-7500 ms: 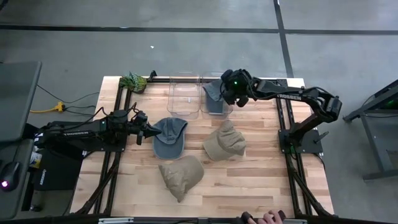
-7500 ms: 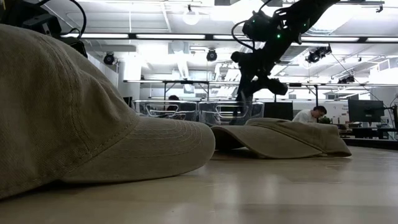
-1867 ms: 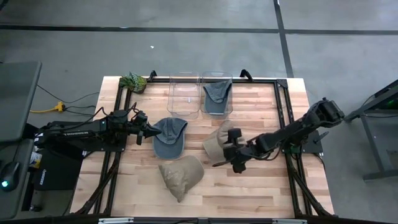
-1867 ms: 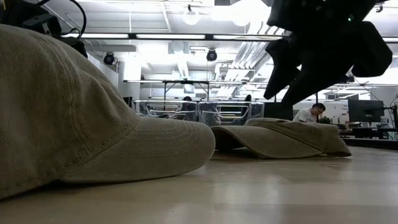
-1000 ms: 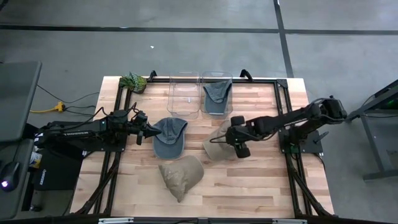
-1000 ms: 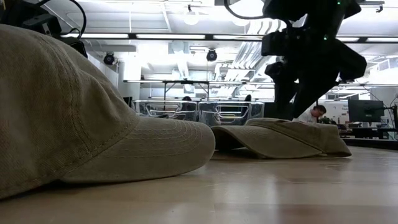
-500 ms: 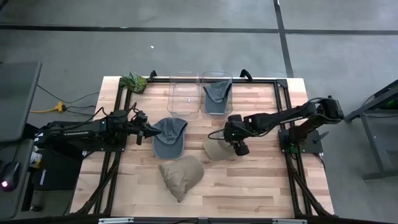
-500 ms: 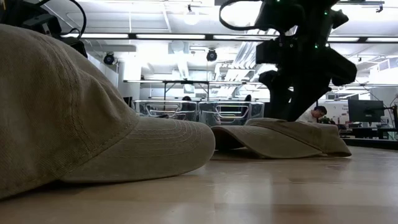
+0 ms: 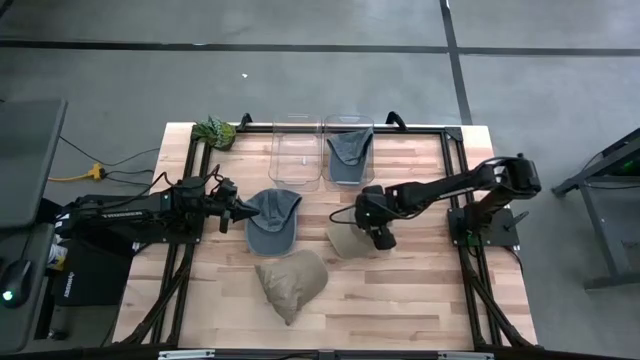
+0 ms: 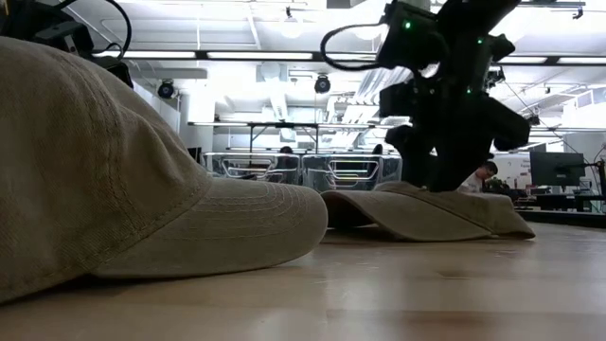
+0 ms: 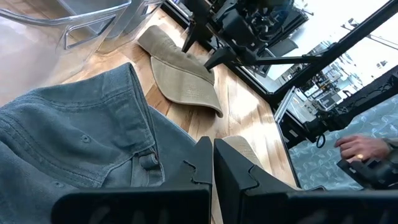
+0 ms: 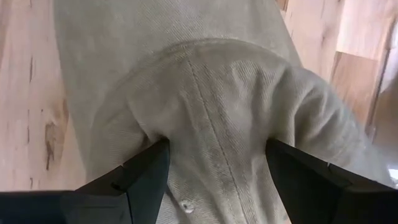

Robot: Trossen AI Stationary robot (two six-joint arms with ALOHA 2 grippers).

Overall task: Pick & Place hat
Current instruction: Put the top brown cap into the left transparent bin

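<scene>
high: straight down over the whole desk [image 9: 420,300]
low: desk level, facing the room
wrists: super close; all share the tan hat [image 9: 347,240]

On the table [image 9: 400,300], two bins stand side by side at the back edge. The right bin [image 9: 349,150] has a cap [image 9: 347,158] in it; the left bin [image 9: 296,152] is just beside it. In front of the left bin lies another cap [image 9: 272,221], with the left gripper [image 9: 240,213] at its left edge. To its right, a third cap [image 9: 348,240] sits under the right gripper [image 9: 375,228]. Nearest the front lies a fourth cap [image 9: 291,282].
</scene>
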